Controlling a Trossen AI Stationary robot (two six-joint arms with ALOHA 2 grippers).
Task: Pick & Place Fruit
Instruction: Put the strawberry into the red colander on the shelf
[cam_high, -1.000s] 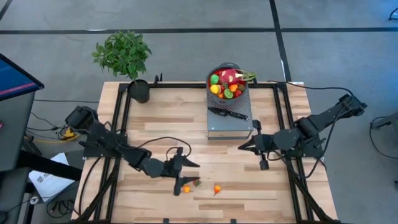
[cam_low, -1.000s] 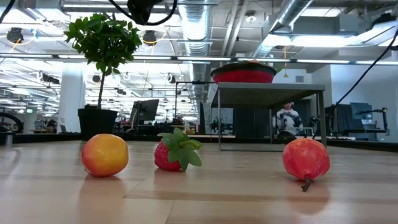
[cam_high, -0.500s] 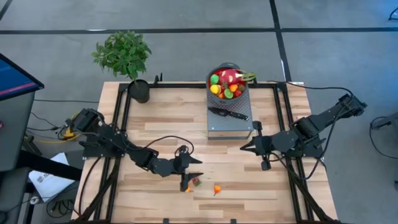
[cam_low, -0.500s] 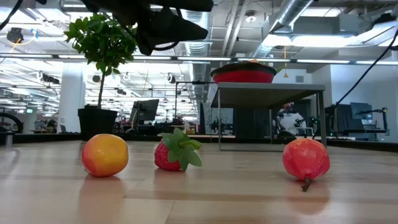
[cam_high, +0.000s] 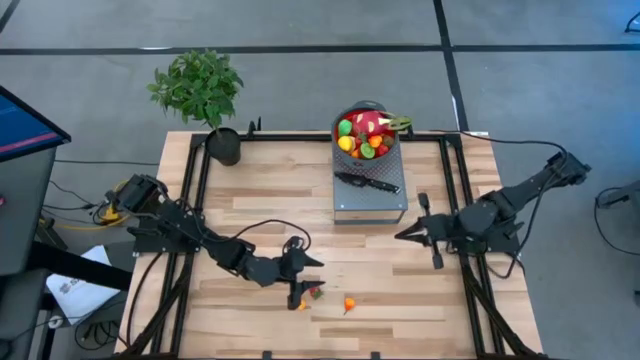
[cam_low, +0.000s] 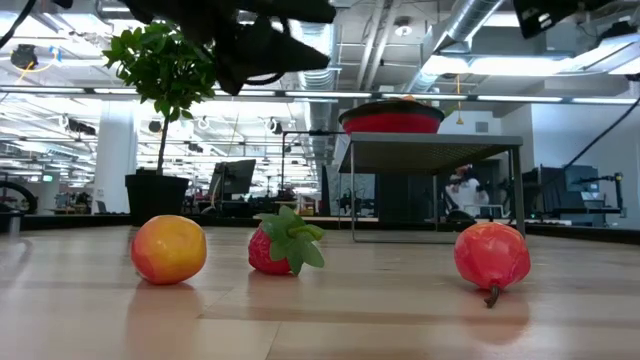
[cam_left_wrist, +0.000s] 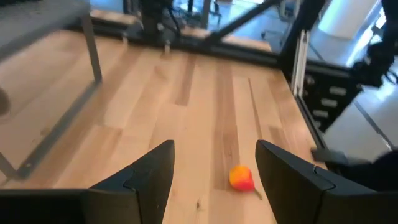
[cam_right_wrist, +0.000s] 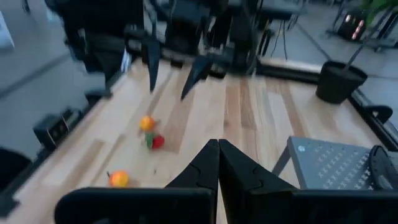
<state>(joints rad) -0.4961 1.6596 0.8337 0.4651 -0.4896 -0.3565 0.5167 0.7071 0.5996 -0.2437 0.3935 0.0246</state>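
Three small fruits lie on the wooden table near its front edge: an orange one (cam_low: 168, 249), a strawberry (cam_low: 285, 247) with green leaves, and a red-orange one (cam_low: 492, 256), which also shows in the high view (cam_high: 349, 303). My left gripper (cam_high: 308, 278) hangs open just above and behind them, touching nothing; the red-orange fruit (cam_left_wrist: 242, 178) lies ahead between its fingers. My right gripper (cam_high: 403, 235) is shut and empty in mid-air at the table's right. More fruit fills the red bowl (cam_high: 367, 135).
The bowl stands on a grey metal stand (cam_high: 370, 195) at the table's far middle, with a black-handled knife (cam_high: 368, 182) on it. A potted plant (cam_high: 200, 85) stands at the far left corner. Bare wood lies between the stand and the loose fruits.
My left gripper has come down toward the loose fruits and stayed open. My right gripper, still shut, has drawn back toward the table's right edge. The three fruits have not moved.
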